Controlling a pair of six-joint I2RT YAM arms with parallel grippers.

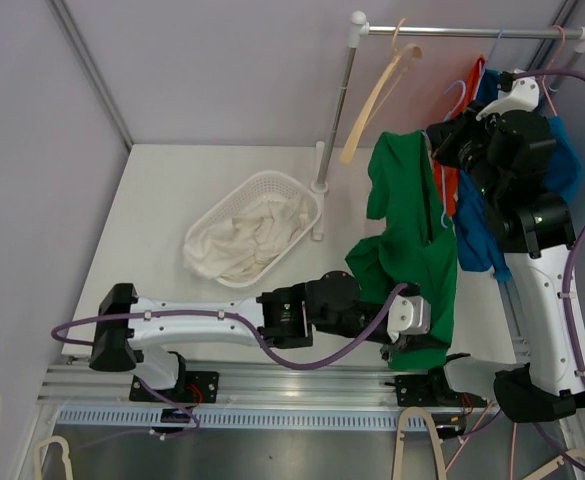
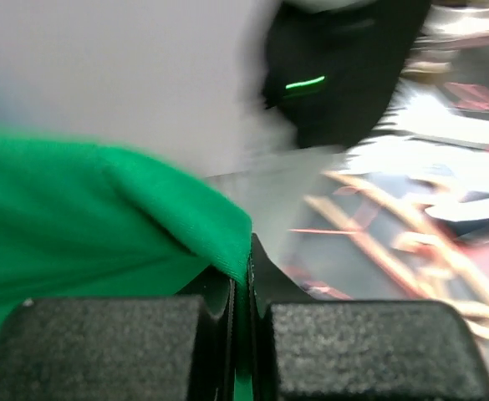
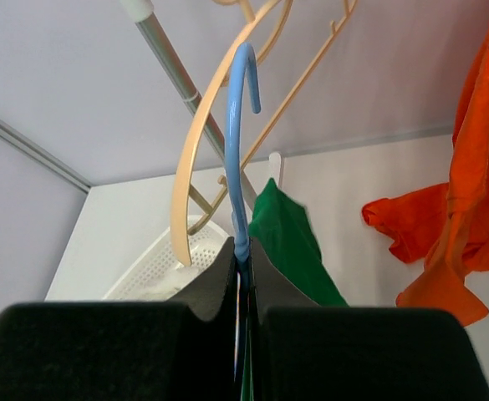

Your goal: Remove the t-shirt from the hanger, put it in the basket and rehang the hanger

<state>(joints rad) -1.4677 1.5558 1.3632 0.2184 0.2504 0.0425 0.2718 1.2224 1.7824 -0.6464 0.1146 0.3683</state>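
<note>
The green t-shirt (image 1: 412,240) hangs in the air between my two grippers, near the table's right side. My right gripper (image 1: 444,145) is shut on the neck of a light blue hanger (image 3: 237,125), whose hook points up, free of the rail. The shirt (image 3: 290,242) drapes just below these fingers. My left gripper (image 1: 412,335) is shut on the shirt's lower edge, low near the table's front edge. In the left wrist view a fold of green cloth (image 2: 77,217) is pinched between the pads of the left gripper (image 2: 242,280).
A white basket (image 1: 272,185) with white cloth (image 1: 242,240) lies at the table's middle. The rack pole (image 1: 337,110) stands behind it, with a beige hanger (image 1: 377,95) on the rail. An orange garment (image 3: 461,200) and a blue one (image 1: 472,235) hang at the right.
</note>
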